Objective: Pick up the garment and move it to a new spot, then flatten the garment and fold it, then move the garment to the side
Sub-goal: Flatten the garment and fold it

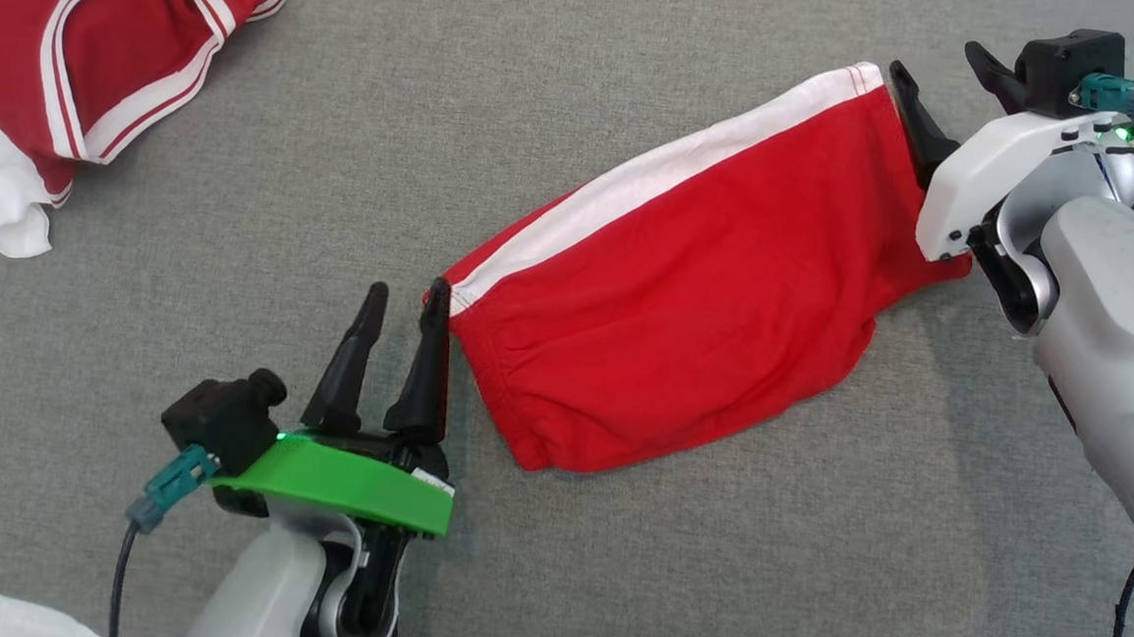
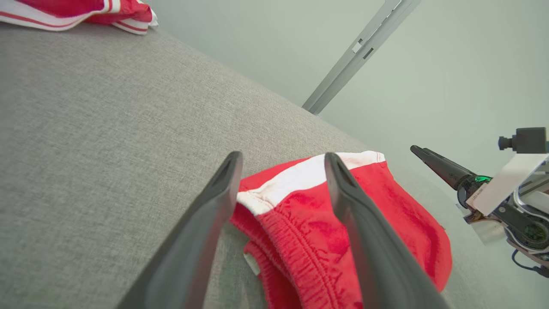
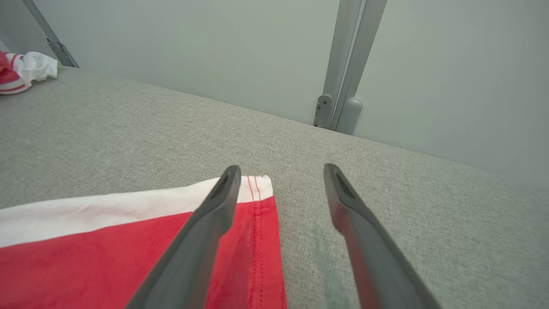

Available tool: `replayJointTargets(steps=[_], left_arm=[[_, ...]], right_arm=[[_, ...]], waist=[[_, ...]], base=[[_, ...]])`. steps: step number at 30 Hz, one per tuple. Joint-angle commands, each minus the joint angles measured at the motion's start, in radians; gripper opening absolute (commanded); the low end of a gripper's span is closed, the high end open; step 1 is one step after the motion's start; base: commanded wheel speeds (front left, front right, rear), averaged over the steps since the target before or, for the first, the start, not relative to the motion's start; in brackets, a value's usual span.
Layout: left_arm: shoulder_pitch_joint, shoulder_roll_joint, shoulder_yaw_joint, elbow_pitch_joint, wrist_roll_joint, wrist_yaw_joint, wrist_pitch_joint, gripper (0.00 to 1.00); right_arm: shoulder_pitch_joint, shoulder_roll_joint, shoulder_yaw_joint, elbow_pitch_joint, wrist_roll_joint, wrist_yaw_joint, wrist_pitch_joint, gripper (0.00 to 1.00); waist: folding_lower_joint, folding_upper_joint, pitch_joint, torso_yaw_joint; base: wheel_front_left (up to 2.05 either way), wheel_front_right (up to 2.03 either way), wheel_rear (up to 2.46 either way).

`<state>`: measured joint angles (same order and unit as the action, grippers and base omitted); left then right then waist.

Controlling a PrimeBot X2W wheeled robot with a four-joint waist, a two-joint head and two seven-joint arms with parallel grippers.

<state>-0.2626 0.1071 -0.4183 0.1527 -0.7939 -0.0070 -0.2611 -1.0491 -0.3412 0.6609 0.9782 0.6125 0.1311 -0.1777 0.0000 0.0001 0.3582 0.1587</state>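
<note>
**Both tools open at the two ends of the red shorts**

The left tool is seen open, its two fingers apart with bare counter between them, and nothing is held. Its inner finger stands just beside the corner of the elastic waistband; whether it touches the cloth cannot be told. The right tool is open too and empty. In the right wrist view one of its fingers is placed above the leg hem, while the other is above grey counter.

The red shorts are spread on the counter between the two tools. Their long axis runs on a diagonal, from the waistband near the left tool up and away to the hem near the right tool, with the white side stripe along the far edge. Each end is therefore nearest to its own arm.

The shorts are judged to be laid out nearly flat, so the fold is probably the next step. For it, each end would be gripped again.

Well apart, at the far left, a red and white jersey lies crumpled, and a white cloth is seen at the near left edge.
</note>
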Motion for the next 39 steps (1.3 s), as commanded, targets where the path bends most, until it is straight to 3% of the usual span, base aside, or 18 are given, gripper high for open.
replayJointTargets(steps=[1, 11, 28, 29, 30, 31, 33, 34, 39], left_arm=[[0.027, 0.01, 0.018, -0.025, 0.027, 0.008, -0.005, 1.0], [0.163, 0.024, 0.085, -0.128, 0.101, 0.005, -0.005, 1.0], [0.227, 0.017, 0.124, -0.149, 0.164, -0.021, -0.005, 1.0], [0.229, 0.017, 0.126, -0.147, 0.166, -0.023, -0.005, 1.0], [0.231, 0.018, 0.129, -0.145, 0.167, -0.024, -0.005, 1.0], [0.233, 0.02, 0.132, -0.144, 0.168, -0.024, -0.005, 1.0], [0.237, 0.024, 0.139, -0.143, 0.168, -0.021, -0.005, 1.0], [0.237, 0.026, 0.142, -0.143, 0.169, -0.019, -0.005, 1.0], [0.236, 0.031, 0.15, -0.149, 0.172, -0.015, -0.005, 1.0]], right_arm=[[0.021, -0.012, 0.015, -0.008, 0.02, -0.001, 0.007, 1.0], [0.12, -0.05, 0.108, -0.057, 0.159, -0.001, 0.104, 1.0], [0.165, 0.008, 0.107, 0.128, 0.247, 0.0, 0.189, 1.0], [0.169, 0.014, 0.111, 0.131, 0.25, 0.0, 0.198, 0.8], [0.171, 0.017, 0.115, 0.134, 0.253, 0.0, 0.203, 0.48], [0.173, 0.021, 0.117, 0.135, 0.257, 0.0, 0.206, 0.42], [0.174, 0.023, 0.12, 0.137, 0.263, 0.0, 0.208, 0.19], [0.173, 0.022, 0.117, 0.137, 0.269, 0.0, 0.201, 0.0], [0.169, 0.017, 0.12, 0.131, 0.28, -0.001, 0.17, 0.0]], waist=[[0.0, -0.0001, -0.02, -0.012], [0.0, -0.0001, -0.074, -0.004], [0.0, -0.0001, -0.091, 0.074], [0.0, -0.0001, -0.093, 0.074], [0.0, -0.0001, -0.095, 0.072], [0.0, -0.0001, -0.098, 0.069], [0.0, -0.0001, -0.102, 0.062], [0.0, -0.0001, -0.104, 0.057], [0.0, -0.0001, -0.108, 0.02]], base=[[0.0, 0.0, 0.0], [0.0, 0.0, 0.0], [0.0, 0.0, 0.0], [0.0, 0.0, 0.0], [0.0, 0.0, 0.0], [0.0, 0.0, 0.0], [0.0, 0.0, 0.0], [0.0, 0.0, 0.0], [0.0, 0.0, 0.0]])
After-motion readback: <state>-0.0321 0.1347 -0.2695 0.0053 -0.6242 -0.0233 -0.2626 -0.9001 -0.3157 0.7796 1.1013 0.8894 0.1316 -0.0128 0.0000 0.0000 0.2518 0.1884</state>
